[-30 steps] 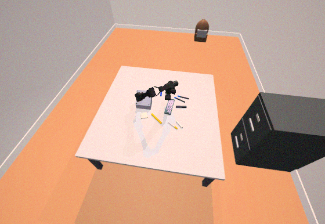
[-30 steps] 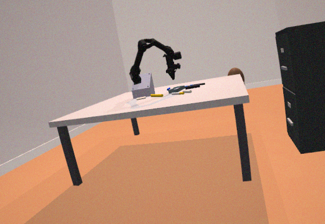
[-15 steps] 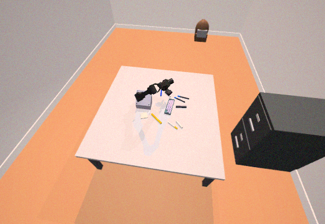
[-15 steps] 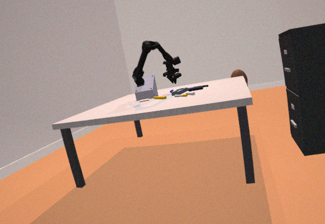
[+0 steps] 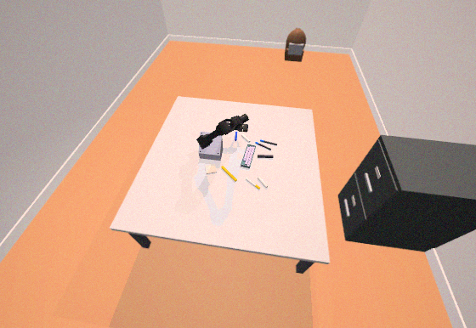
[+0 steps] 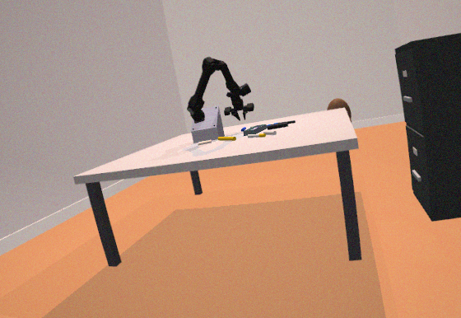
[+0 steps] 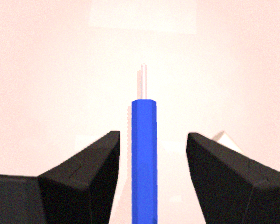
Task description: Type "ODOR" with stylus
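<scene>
Neither finger of the gripper (image 7: 152, 165) touched the blue stylus (image 7: 144, 160), which lay on the table (image 5: 272, 219) centred between the half-open jaws, near the keyboard (image 5: 247, 156). The pickup step was in hand; the next move, I judged, called for lowering and closing.

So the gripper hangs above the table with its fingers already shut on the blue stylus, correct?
Not shut. In the wrist view the gripper is open, with a gap between the blue stylus and each finger; the stylus lies on the table, lined up between the fingers. The rest holds.

Black filing cabinet (image 5: 418, 189) beside table (image 5: 272, 223).
</scene>
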Robot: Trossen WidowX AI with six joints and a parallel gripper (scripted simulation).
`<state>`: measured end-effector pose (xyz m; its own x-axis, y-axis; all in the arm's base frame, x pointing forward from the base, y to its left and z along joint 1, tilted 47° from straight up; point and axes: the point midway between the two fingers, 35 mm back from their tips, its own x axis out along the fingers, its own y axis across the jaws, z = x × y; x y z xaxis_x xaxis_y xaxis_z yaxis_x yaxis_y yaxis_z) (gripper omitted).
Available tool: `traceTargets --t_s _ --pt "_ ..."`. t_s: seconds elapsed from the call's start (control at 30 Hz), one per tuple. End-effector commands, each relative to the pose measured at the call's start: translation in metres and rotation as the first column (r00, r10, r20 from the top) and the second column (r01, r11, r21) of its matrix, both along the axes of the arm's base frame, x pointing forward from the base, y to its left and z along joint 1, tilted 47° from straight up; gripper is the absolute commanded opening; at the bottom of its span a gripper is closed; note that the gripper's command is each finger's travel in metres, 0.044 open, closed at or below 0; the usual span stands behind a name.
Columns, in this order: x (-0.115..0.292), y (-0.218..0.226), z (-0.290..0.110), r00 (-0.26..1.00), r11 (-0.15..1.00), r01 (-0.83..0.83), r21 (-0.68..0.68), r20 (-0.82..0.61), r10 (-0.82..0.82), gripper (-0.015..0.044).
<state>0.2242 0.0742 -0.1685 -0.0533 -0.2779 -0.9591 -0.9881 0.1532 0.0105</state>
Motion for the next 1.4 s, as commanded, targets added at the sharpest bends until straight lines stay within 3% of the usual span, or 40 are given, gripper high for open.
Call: traceTargets --t_s 0.0,1.37 --pt "-0.001 0.001 -0.001 1.0 1.0 -0.025 0.012 -0.008 0.025 0.015" --pt "-0.005 -0.019 -0.022 1.0 1.0 -0.025 0.011 -0.009 0.025 0.015"
